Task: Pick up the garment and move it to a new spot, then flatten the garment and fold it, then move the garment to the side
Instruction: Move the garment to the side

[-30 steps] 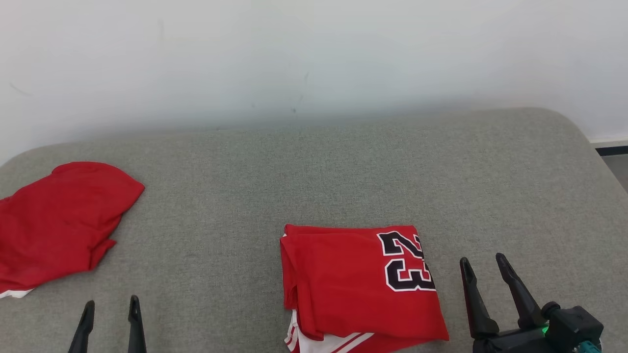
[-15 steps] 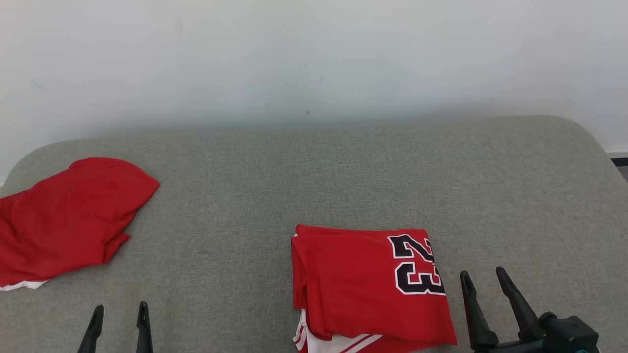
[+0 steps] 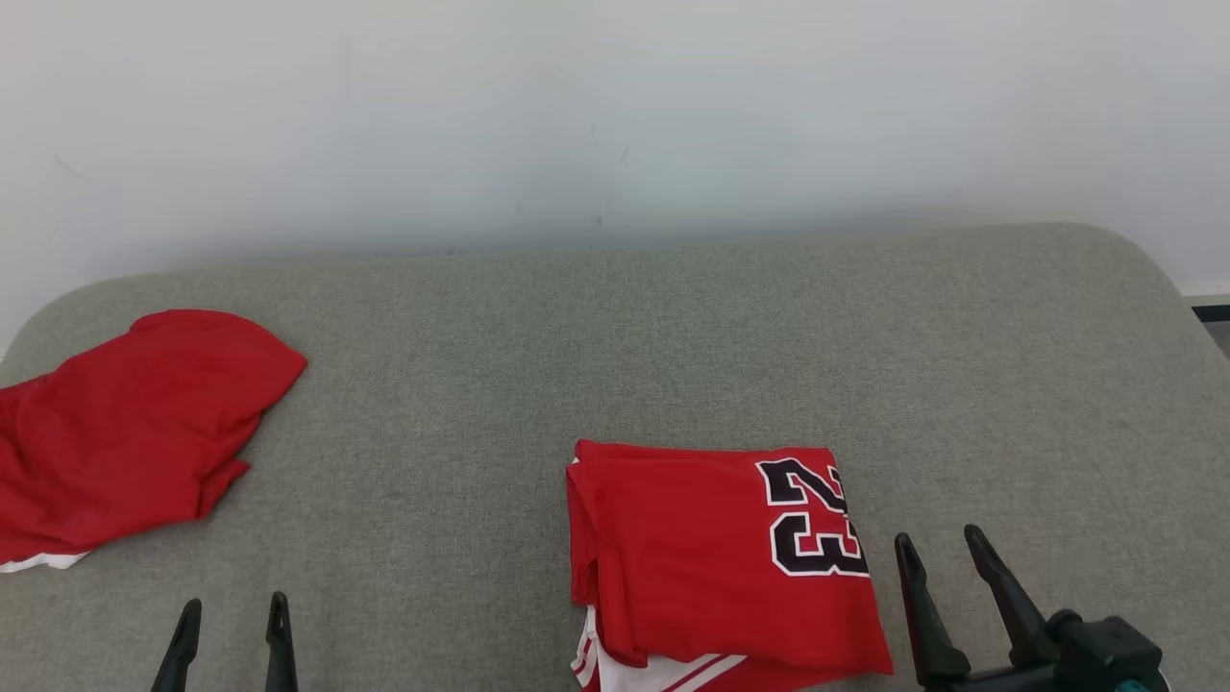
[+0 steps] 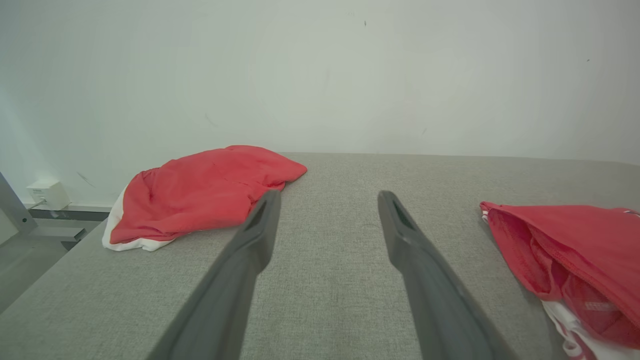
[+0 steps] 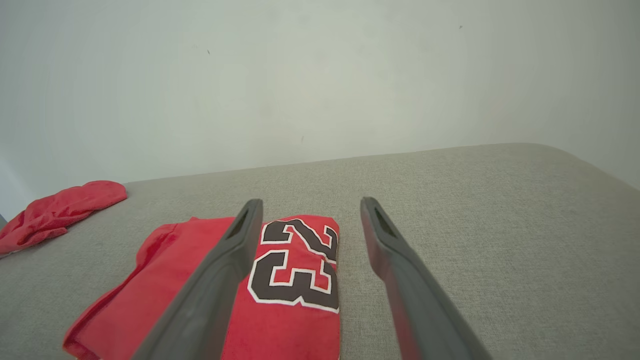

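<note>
garment (image 3: 721,557): red, black 23 on top, folded into a rough square, lies flat on the grey cushion (image 3: 615,336), near edge, right of centre
right gripper (image 3: 937,534): fingers spread, holds nothing, just right of the garment, no contact
left gripper (image 3: 235,601): fingers spread, holds nothing, near left, well apart from the garment
red cloth (image 3: 135,432): crumpled, white trim at its near edge, left end of cushion
wall (image 3: 615,115): plain white, behind cushion

Bright, even, diffuse light — shadows faint. A soft grey band dims the wall (image 3: 615,221) toward 12 o'clock; wrist views curve at their edges.
</note>
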### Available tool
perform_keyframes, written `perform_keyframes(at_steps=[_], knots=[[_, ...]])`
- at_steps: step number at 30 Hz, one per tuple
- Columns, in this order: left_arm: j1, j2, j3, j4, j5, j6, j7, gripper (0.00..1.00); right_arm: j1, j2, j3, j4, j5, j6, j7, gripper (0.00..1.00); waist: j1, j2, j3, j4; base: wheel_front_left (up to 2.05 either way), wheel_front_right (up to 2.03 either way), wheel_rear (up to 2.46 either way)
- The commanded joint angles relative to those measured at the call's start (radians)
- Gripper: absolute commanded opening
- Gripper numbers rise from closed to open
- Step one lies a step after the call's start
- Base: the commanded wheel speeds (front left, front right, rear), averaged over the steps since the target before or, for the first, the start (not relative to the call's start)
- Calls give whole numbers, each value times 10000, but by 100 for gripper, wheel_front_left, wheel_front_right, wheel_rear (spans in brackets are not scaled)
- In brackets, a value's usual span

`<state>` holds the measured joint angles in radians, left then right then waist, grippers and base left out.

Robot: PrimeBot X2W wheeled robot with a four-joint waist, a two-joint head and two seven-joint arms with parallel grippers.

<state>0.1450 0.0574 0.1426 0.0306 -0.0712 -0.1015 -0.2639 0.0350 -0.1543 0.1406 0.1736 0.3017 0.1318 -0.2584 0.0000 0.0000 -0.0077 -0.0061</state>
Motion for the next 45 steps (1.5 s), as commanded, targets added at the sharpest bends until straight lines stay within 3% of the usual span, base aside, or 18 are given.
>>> perform_keyframes(at_steps=[1,10,16,27,33,35,36,45], knots=[[5,5,29,14,-123,-2,-5,100,-180,-98,51,-33,-4,-24,16,100,0,0,26,1,0,0,0],[-355,-10,-101,9,-155,2,-5,100,-1327,-640,393,630,599,-24,902,100,0,0,427,107,0,0,0],[-587,-26,-254,114,-187,-3,-5,100,-2489,-855,905,2072,775,-24,1791,100,0,0,779,291,0,0,0],[-1029,-52,-356,275,-261,27,-5,100,-3740,-591,1622,4917,1105,-24,1989,100,0,0,1261,556,0,0,0],[-1097,-61,-311,307,-333,59,-5,100,-3928,-374,2390,5860,1379,-24,1983,100,0,0,1365,436,0,0,0],[-1138,-62,-319,333,-353,79,-5,100,-4005,-263,2605,6103,1593,-23,2032,13,0,0,1399,395,0,0,0],[-1174,-63,-329,341,-358,91,-5,100,-4073,-262,2673,6178,1689,-24,1995,0,0,0,1419,379,0,0,0],[-1633,-69,-491,181,-548,118,-5,100,-5927,-949,3057,6231,2285,-27,1674,0,0,0,2159,243,0,0,0]])
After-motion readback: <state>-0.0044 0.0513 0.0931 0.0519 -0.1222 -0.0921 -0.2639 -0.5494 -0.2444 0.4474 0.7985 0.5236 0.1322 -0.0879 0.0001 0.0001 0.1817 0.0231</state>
